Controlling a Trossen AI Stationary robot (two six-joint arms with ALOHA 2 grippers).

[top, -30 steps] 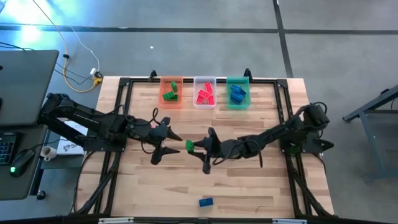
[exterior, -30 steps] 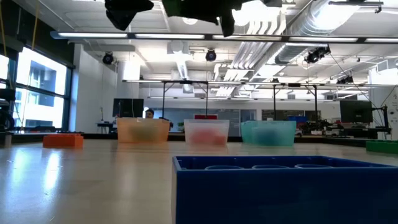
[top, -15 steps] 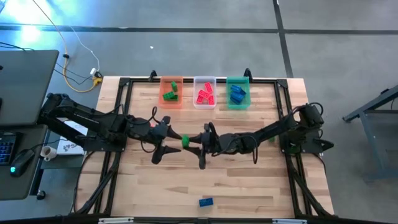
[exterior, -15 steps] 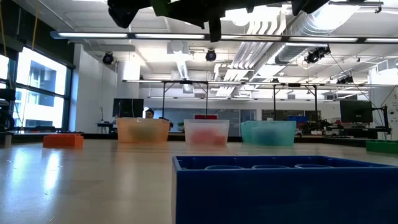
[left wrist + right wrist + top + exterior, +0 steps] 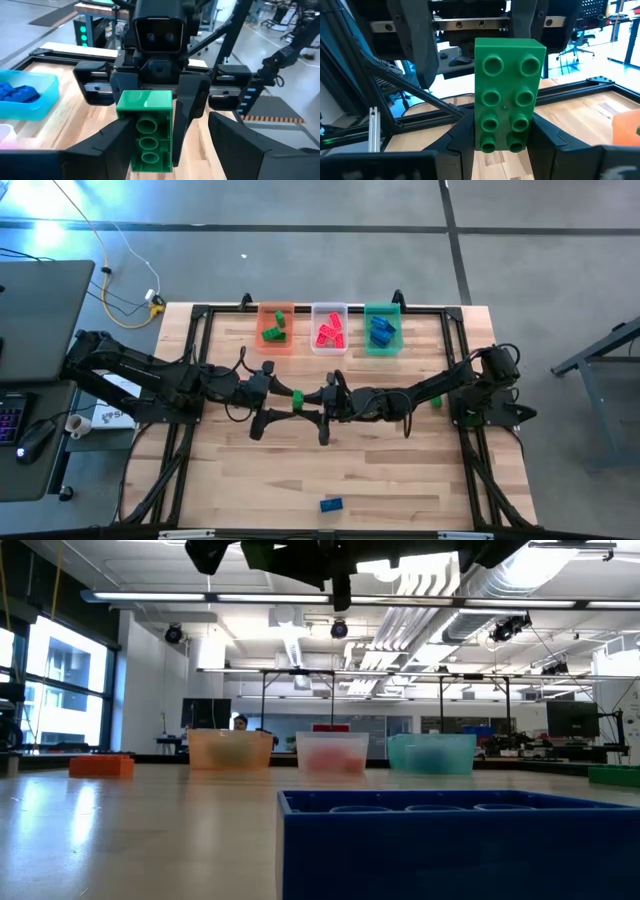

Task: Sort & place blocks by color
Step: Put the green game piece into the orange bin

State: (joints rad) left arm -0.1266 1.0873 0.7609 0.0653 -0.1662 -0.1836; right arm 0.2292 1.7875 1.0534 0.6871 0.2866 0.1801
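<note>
Since the earlier frame our right hand (image 5: 305, 402) had carried the green block (image 5: 297, 400) toward nine o'clock, until it sat between the spread fingers of our left hand (image 5: 270, 398) — mid-worktop (image 5: 400, 480), raised. We kept the right hand clamped on the block. We judged this a handover: next, the left should close, the right release, then travel toward eleven o'clock — to the orange tub (image 5: 276, 328) holding greens.

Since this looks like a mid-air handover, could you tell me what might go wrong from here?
1. The right gripper holds the green block between the open fingers of the left gripper; releasing before those close could drop it onto the table.
2. The two grippers sit very close, so a small misalignment could make the fingers collide.
</note>
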